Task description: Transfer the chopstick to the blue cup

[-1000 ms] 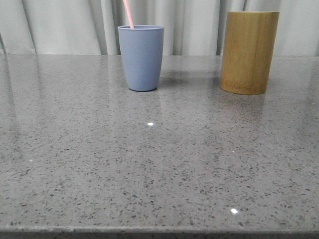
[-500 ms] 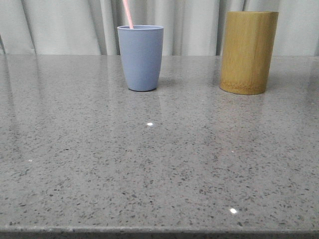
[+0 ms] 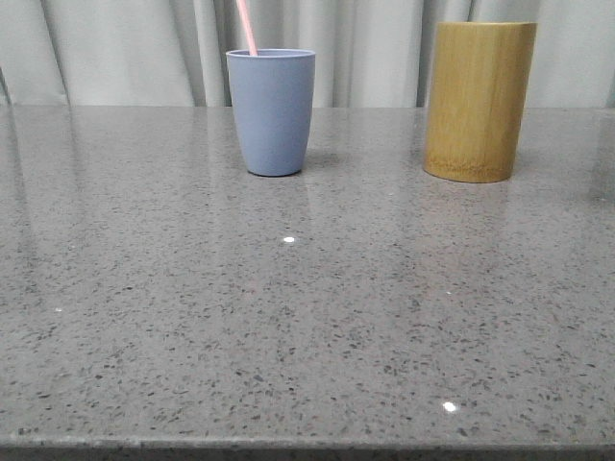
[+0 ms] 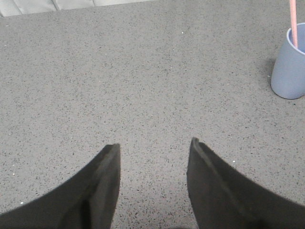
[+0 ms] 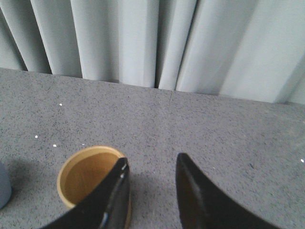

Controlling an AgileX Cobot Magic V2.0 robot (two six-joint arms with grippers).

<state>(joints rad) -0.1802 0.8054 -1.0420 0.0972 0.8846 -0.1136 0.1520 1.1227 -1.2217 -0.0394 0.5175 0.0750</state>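
chopstick (image 3: 247, 26) sitting in blue cup (image 3: 271, 110); scene steady vs 0.5 s ago. left gripper (image 4: 153, 145), right gripper (image 5: 151, 163) jaws hanging apart, empty. task prob done.

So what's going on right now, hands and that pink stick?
Left gripper open, empty, over bare table. Right gripper open, above bamboo holder. Chopstick standing in blue cup. Nothing in the way.
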